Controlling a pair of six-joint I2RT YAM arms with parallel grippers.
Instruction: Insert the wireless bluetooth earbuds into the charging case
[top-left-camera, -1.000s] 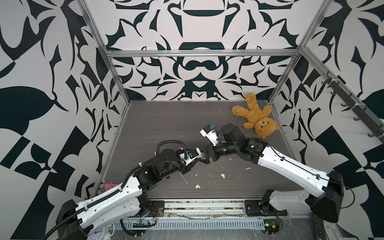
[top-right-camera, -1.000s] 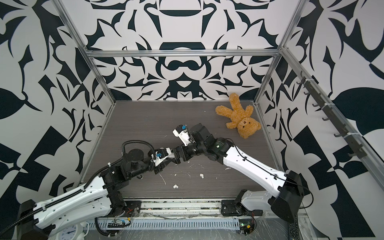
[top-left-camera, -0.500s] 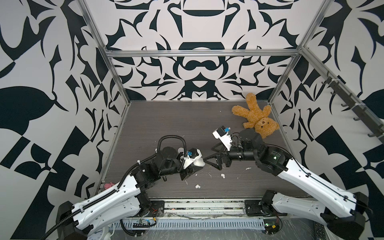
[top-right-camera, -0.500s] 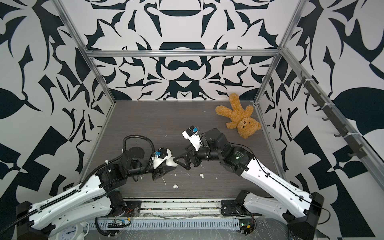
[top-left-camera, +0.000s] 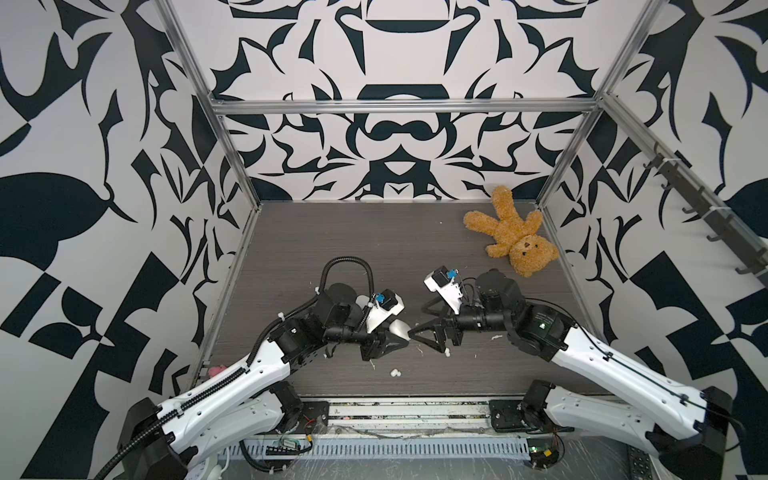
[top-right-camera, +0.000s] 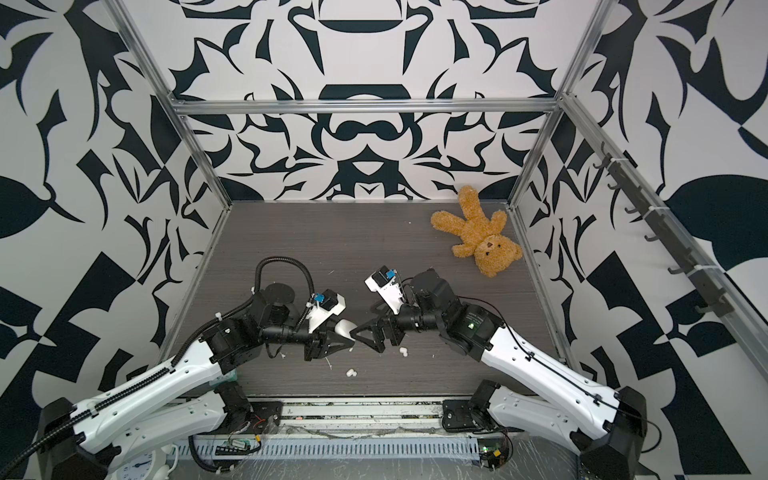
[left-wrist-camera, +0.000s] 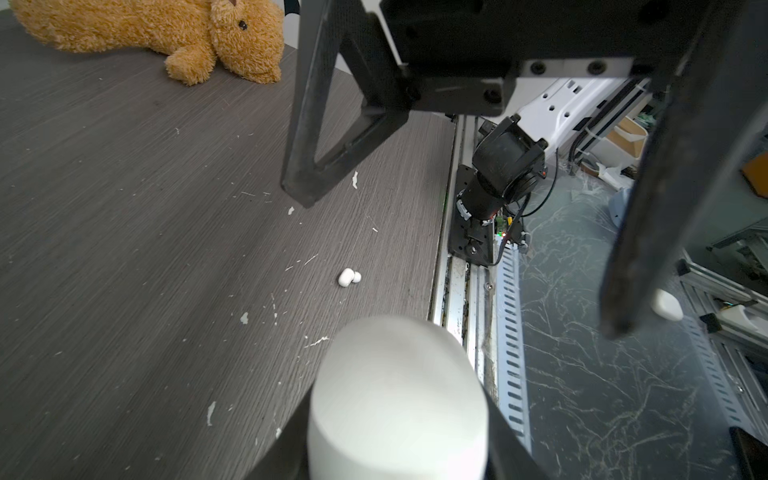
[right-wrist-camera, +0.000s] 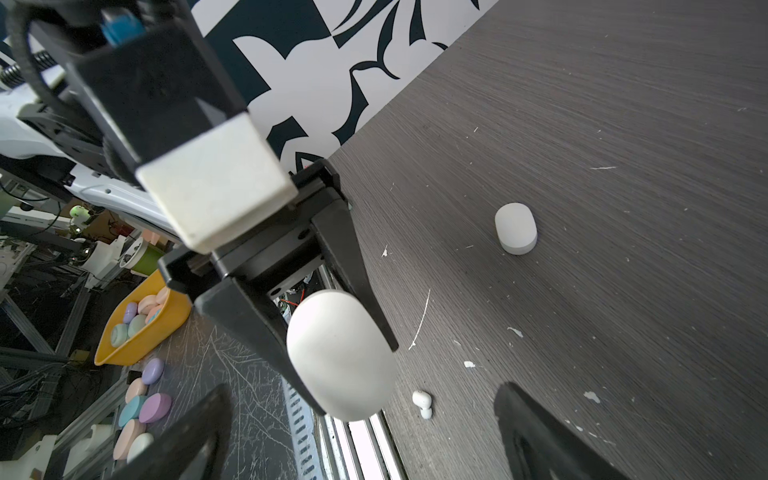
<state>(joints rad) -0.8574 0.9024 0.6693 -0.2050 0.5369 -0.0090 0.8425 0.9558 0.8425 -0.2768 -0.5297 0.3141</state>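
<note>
Earbuds (top-left-camera: 395, 372) lie on table (top-left-camera: 332, 249) near left fingers (right-wrist-camera: 351, 266) clamping case (top-left-camera: 400, 329); right fingers (left-wrist-camera: 307, 124) spread apart.

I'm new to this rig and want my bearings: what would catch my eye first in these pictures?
The bold black-and-white patterned walls enclose the dark table, with a brown teddy bear lying in its far right corner. Near the front middle, the left gripper is shut on a white oval charging case, facing the open right gripper. A tiny white earbud and a second earbud lie loose on the table nearby.
</note>
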